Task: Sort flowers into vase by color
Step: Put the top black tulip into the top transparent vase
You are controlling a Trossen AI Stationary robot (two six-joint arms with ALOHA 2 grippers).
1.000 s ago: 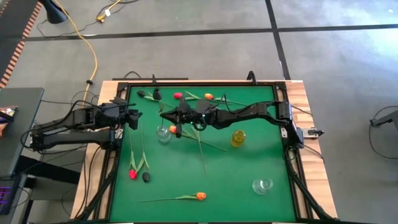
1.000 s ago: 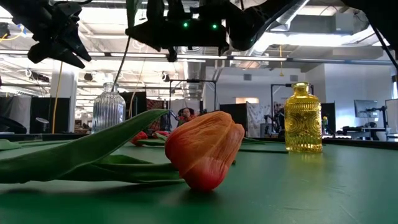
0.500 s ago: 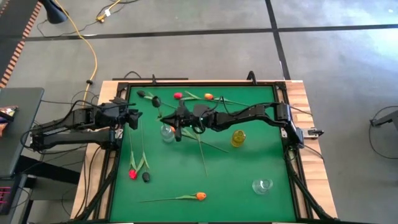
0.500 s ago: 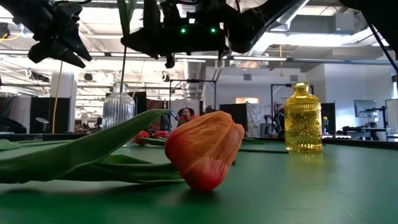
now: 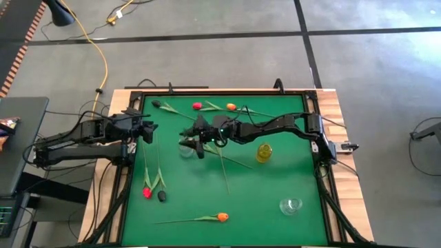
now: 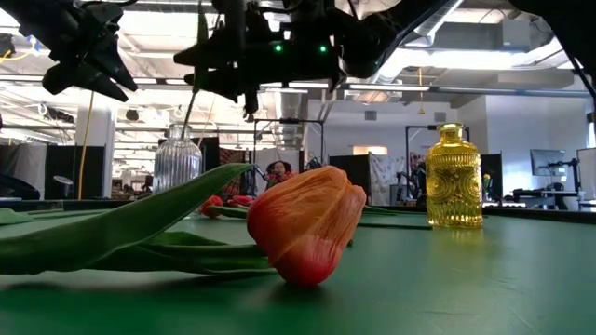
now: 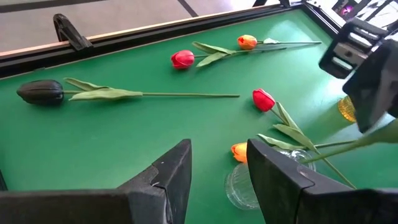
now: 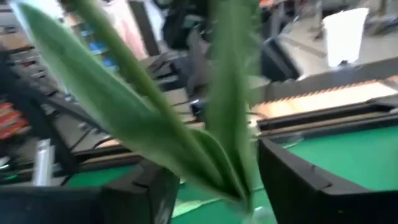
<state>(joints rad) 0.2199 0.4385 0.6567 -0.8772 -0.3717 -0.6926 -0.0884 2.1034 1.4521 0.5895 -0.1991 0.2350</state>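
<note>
The left tool [image 5: 147, 129] hangs over the left edge of the green surface [image 5: 275, 179], its fingers apart and nothing between them. By the far edge lies a black tulip [image 7: 40, 92], its stem pointing right. Toward the near left corner a red tulip [image 5: 147, 192] and a second black tulip [image 5: 162, 196] lie side by side, heads close together.

Right of the left tool stands a ribbed clear vase [image 6: 177, 158]. The right tool [image 5: 194, 135] hovers just above it. A thin green stem [image 6: 189, 112] rises at a slant from the vase's mouth up to that tool. In the right wrist view, long green leaves stand between the fingers [image 8: 292, 180], which are spread wide and do not press on them. This flower's head cannot be made out.

Just beside the vase lie an orange head [image 7: 239, 151] and a red one [image 7: 263, 99]. At the far edge are another red tulip [image 7: 183, 59] and an orange tulip [image 7: 247, 42]. One orange tulip [image 5: 222, 217] lies by the near edge. Farther right stand a yellow vase [image 5: 263, 152] and a second clear vase [image 5: 291, 205].
</note>
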